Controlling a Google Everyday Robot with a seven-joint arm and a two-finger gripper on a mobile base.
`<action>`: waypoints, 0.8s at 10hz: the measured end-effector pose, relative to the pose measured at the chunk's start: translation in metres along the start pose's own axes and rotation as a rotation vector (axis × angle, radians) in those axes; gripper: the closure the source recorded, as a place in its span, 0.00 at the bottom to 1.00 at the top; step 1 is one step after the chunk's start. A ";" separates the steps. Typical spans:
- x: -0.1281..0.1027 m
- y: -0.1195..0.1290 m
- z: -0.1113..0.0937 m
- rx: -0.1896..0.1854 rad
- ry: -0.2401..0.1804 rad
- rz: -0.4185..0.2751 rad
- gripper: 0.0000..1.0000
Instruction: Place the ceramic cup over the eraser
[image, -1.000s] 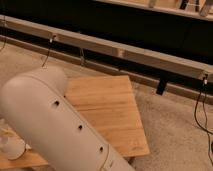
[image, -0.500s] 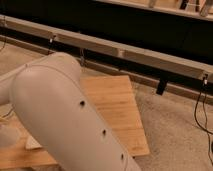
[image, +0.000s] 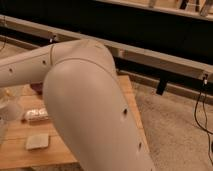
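The ceramic cup shows only as a pale rounded form at the far left edge, cut off by the frame. Its rim and taper cannot be made out. It sits higher in the view than it did half a second ago, when it was low in the left corner.

The gripper is out of view. The forearm leaves the frame at the left edge above the cup, so how far the gripper is open, and whether it holds anything, cannot be told.

The arm has swung right since the earlier frame. Its elbow now covers the middle of the table and most of its right half.

The eraser is a pale flat block lying near the table's front edge, below and right of the cup and apart from it. A clear plastic bottle lies between the two. The dark maroon bowl sits further back, partly hidden by the arm.

Bare wood is open left of the eraser and along the front edge. Carpet lies right of the table, a grey ledge runs behind it, and a cable hangs at the far right.
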 end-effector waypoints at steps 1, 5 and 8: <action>-0.007 -0.027 -0.011 -0.001 -0.034 0.063 1.00; -0.019 -0.115 -0.039 0.008 -0.095 0.249 1.00; -0.028 -0.165 -0.050 0.061 -0.078 0.342 1.00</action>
